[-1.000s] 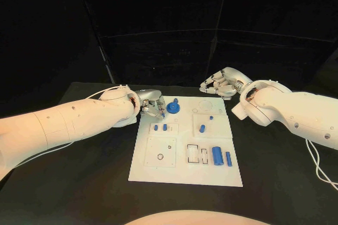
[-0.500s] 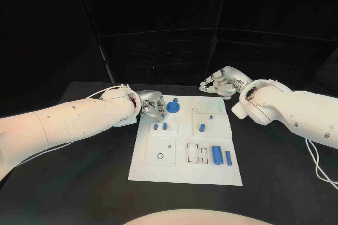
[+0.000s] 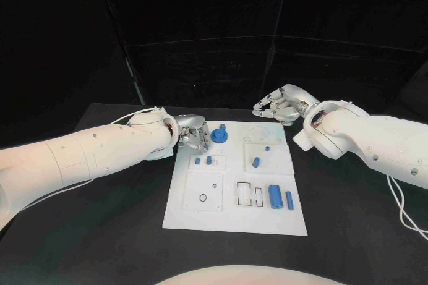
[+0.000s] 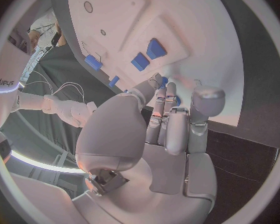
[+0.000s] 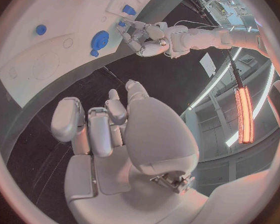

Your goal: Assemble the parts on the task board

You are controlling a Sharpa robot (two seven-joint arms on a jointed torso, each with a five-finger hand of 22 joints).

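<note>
The white task board (image 3: 232, 217) lies in the middle of the black table. My left hand (image 3: 192, 136) hovers at the board's far left corner, fingers drawn together, next to a round blue part (image 3: 218, 136). In the left wrist view a small blue part (image 4: 164, 81) shows between the thumb and fingertips of that hand (image 4: 171, 114), pinched. Two small blue pieces (image 3: 203, 161) sit on the board just nearer than the hand. My right hand (image 3: 281, 106) hangs beyond the board's far right corner, fingers curled in on nothing (image 5: 109, 119).
Two blue cylinders (image 3: 281, 198) lie near the board's right edge beside empty slots (image 3: 244, 193). A blue peg (image 3: 255, 162) and a smaller one (image 3: 266, 149) stand right of centre. Black table surrounds the board; dark curtains stand behind.
</note>
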